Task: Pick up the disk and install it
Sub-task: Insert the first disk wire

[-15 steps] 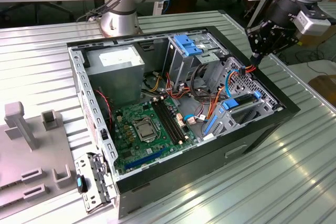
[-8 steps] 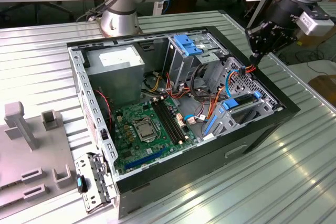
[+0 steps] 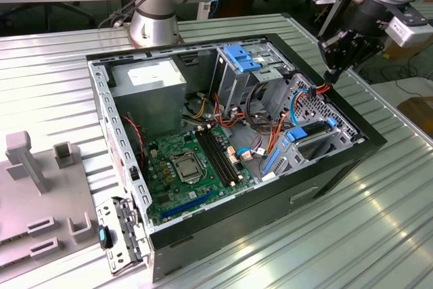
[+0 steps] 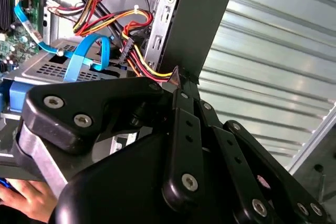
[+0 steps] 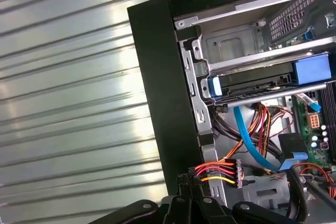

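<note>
1 open computer case [image 3: 223, 231] is laid on its side on the ribbed metal worktop [image 3: 325, 248], at centre frame in the exterior view. The disk [image 3: 311, 132] is found seated in the drive cage at the case's corner toward the exterior view's right, with its blue carrier ends showing at either side. In the first wrist view the disk [image 5: 252, 82] is seen lying in the cage slot, with a blue cable [image 5: 249, 140] running near it.

The gripper [image 3: 331, 72] is positioned at the upper right of the exterior view, over the case's rim and apart from the disk. In the second wrist view the fingers [image 4: 184, 108] are seen drawn together to a point, and nothing can be made out between them. The tips are placed close by a bundle of red and yellow wires [image 5: 212, 171]; contact with the wires cannot be determined.

The motherboard [image 3: 183, 167] is exposed at centre, and the power supply [image 3: 149, 79] is seen at upper left inside the case. 1 grey fixture [image 3: 40, 187] is noted at the exterior view's left edge. Part of a person's hand [image 4: 21, 200] is recorded in the second wrist view.
</note>
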Available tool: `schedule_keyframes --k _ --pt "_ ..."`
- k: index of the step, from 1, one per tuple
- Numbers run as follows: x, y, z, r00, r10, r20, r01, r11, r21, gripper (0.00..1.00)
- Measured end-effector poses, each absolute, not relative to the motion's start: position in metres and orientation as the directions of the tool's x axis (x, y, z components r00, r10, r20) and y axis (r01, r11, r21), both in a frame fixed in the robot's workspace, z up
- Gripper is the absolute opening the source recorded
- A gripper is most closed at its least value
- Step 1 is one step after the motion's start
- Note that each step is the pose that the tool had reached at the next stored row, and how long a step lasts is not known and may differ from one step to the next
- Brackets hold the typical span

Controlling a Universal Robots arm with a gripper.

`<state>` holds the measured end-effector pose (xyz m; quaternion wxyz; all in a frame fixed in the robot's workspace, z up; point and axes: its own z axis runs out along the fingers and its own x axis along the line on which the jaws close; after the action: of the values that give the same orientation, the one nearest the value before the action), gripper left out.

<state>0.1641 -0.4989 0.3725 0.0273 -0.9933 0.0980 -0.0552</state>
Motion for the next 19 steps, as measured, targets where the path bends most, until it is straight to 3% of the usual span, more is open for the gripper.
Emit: schedule_keyframes --k 3,5,8,19 --pt "0.164 -0.499 0.372 0.978 -0.177 0.111 -0.171 -0.984 -0.059 0.11" --pt "0.163 -0.499 0.373 0.977 -0.167 0.136 -0.162 -0.986 -0.044 0.11" --pt "0.162 -0.498 0.373 0.974 -0.154 0.165 -0.157 -0.988 0.003 0.11" --pt "0.152 -0.492 0.372 0.972 -0.152 0.181 -0.156 -0.988 0.007 0.11"
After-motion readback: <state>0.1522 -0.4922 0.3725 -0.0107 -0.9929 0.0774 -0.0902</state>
